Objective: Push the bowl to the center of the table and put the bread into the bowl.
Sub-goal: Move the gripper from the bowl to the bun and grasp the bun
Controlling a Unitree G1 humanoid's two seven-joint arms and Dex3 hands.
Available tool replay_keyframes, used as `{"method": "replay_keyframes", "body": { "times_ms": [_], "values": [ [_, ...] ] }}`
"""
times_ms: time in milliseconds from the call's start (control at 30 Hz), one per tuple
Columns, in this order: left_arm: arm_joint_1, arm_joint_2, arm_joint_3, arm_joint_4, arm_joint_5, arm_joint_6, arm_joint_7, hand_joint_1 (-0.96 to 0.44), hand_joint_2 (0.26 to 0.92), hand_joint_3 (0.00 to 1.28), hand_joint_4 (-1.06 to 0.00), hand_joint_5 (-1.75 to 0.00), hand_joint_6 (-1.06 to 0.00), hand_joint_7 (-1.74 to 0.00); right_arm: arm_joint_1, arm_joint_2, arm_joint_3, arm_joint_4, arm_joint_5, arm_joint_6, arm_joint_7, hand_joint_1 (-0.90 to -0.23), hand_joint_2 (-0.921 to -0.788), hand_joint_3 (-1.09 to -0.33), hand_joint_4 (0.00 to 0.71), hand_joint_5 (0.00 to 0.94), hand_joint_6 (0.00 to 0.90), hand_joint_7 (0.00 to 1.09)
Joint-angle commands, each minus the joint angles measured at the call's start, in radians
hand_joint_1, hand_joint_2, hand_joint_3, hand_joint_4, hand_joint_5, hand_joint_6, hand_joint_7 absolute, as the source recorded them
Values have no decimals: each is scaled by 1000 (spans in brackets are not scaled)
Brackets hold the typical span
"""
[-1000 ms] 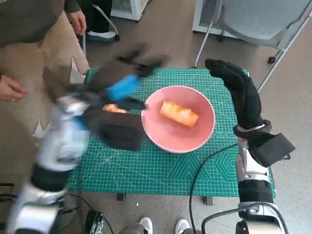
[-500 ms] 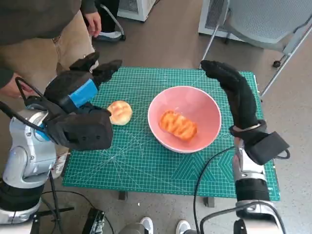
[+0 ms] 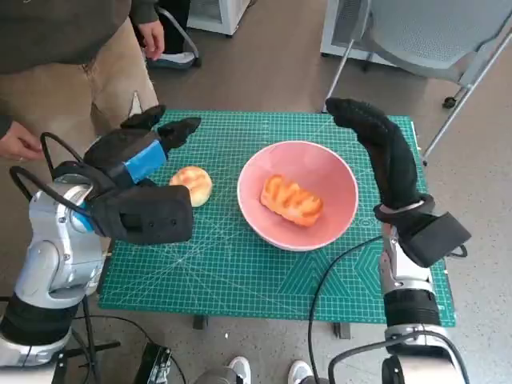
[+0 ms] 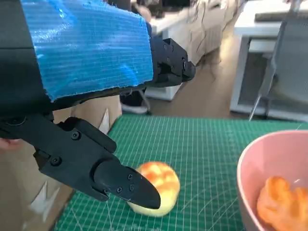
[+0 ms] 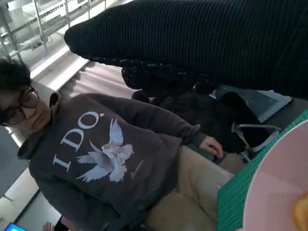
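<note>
A pink bowl [image 3: 336, 172] sits near the middle of the green mat, with an orange-glazed long bread [image 3: 291, 200] lying inside it. A round bun [image 3: 192, 183] lies on the mat left of the bowl. My left hand [image 3: 140, 152] hovers above the mat's left side, just left of the bun, fingers spread and holding nothing. In the left wrist view the bun [image 4: 156, 186] shows beneath my fingers [image 4: 120, 180], and the bowl [image 4: 250, 175] holds the bread [image 4: 281, 204]. My right hand [image 3: 380, 148] stands upright at the bowl's right rim, fingers bent, empty.
The green cutting mat [image 3: 240, 272] covers the small table. A person in a dark sweatshirt and tan trousers [image 3: 72, 48] stands close at the left rear; the same person [image 5: 110, 144] shows in the right wrist view. A grey chair [image 3: 424, 32] stands behind right.
My left hand has pulled back from the bowl toward the mat's left side and is still moving beside the bun. The bread stays in the bowl. The camera shifted slightly.
</note>
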Motion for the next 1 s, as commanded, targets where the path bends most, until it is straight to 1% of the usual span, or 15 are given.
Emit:
{"method": "replay_keyframes", "body": {
  "times_ms": [33, 233, 533, 700, 1000],
  "values": [
    [-30, -12, -19, 47, 3, -8, 21, -516, 707, 0, 1, 1, -207, -1, 7, -9, -3, 18, 9, 6, 22, -707, -921, -827, 155, 1, -1, 410],
    [-62, -36, -53, 125, 7, -15, 39, -510, 707, 0, 1, 1, -204, 0, 9, -14, -10, 17, 13, 8, 33, -708, -921, -828, 155, 1, -1, 410],
    [-139, -67, -110, 305, 16, -39, 58, -531, 710, 2, 1, 1, -196, 0, 22, -26, -20, -4, 26, 15, 50, -703, -921, -831, 153, 0, -1, 414],
    [-196, -89, -144, 427, 20, -42, 59, -534, 712, 2, 1, 1, -190, 0, 31, -30, -21, -23, 28, 20, 50, -698, -921, -833, 153, 0, -1, 417],
    [-291, -142, -197, 649, 20, -63, 92, -541, 712, 1, 1, 1, -184, 0, 43, -35, -19, -49, 26, 30, 43, -704, -921, -833, 153, 0, -1, 410]
  ]
}}
